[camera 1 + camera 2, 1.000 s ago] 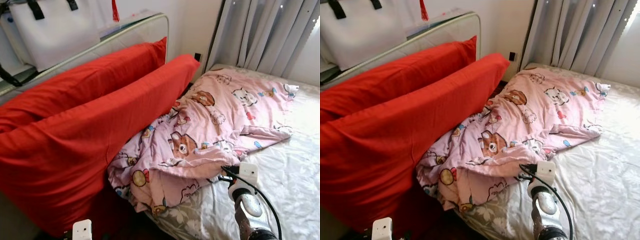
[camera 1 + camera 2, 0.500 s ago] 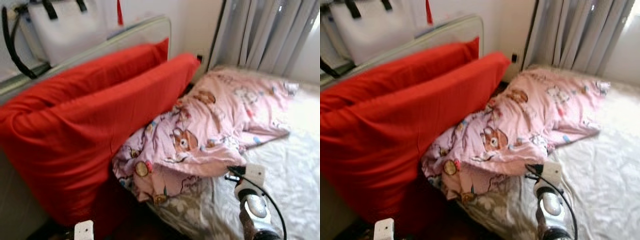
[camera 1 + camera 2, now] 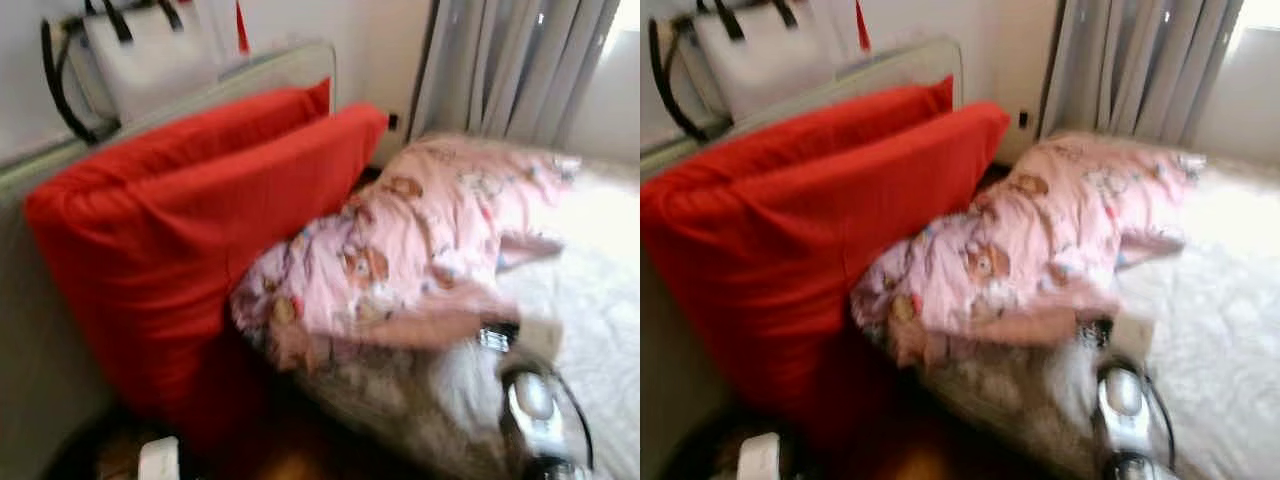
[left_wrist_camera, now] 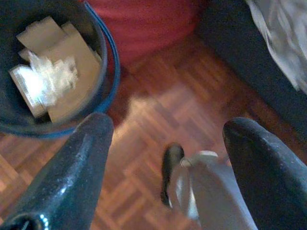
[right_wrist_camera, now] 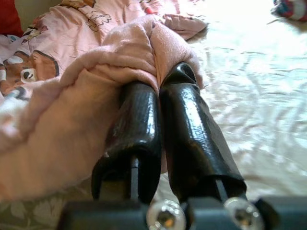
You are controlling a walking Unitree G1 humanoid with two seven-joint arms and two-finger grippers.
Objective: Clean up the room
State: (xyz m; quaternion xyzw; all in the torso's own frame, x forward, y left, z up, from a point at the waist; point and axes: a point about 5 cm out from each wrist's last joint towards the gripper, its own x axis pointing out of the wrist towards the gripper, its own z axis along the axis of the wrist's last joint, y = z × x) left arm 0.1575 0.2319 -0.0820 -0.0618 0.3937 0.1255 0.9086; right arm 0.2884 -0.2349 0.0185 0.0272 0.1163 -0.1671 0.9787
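A pink cartoon-print blanket [image 3: 430,230] lies crumpled across the head of the bed, against two big red pillows [image 3: 200,210]. My right gripper [image 5: 160,79] is shut on a thick fold of the blanket's near edge [image 5: 144,43]; the pink cloth bunches over both fingertips. In the eye views my right arm [image 3: 530,400] reaches up to that fold over the pale sheet [image 3: 600,290]. My left gripper [image 4: 168,127] hangs open and empty over the wooden floor beside the bed.
A blue bin [image 4: 108,62] holding cardboard and plastic scraps stands on the parquet floor [image 4: 158,105] under the left gripper. A white bag [image 3: 150,55] rests behind the headboard. Grey curtains [image 3: 510,70] hang at the far side. The eye views are blurred.
The whole view has shifted and blurred, so the camera is moving. The right gripper stays on the blanket's edge, and the pink fold looks drawn out a little toward the right.
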